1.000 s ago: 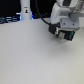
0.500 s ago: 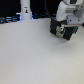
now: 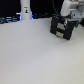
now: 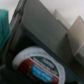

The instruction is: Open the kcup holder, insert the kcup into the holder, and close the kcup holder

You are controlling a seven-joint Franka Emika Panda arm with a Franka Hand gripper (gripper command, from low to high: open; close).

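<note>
While the arm has risen up and to the right (claw hidden; grip unclear), the kcup holder already stands open.

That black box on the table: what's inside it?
The wrist view shows a round pod with a white, red-marked top in the kcup holder. The robot arm covers its top from outside.

The exterior view looked down across the pale table (image 3: 35,55) from some way off. The wrist view sat very close, blurred; the two shared the kcup holder (image 3: 62,27)
</note>
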